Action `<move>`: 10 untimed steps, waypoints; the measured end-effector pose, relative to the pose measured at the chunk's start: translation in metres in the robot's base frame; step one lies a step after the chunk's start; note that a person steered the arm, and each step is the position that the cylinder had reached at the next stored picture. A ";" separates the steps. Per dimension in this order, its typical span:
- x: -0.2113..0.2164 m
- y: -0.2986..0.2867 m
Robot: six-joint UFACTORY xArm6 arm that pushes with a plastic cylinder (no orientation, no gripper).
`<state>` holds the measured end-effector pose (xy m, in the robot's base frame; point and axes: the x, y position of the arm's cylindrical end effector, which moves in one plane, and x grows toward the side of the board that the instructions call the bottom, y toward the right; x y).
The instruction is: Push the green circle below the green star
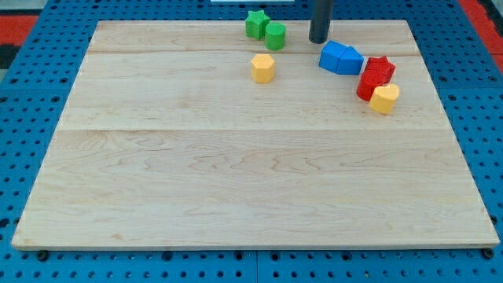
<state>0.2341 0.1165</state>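
The green circle, a short cylinder, stands near the top edge of the wooden board. It touches the green star, which lies just up and to the view's left of it. My tip rests on the board to the view's right of the green circle, about a block's width away. It is just above the blue blocks.
A yellow hexagon block lies below the green circle. Two blue blocks sit side by side below my tip. Two red blocks and a yellow block cluster at the view's right.
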 end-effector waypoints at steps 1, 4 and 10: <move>-0.009 -0.012; 0.001 -0.059; 0.021 -0.081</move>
<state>0.2550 0.0360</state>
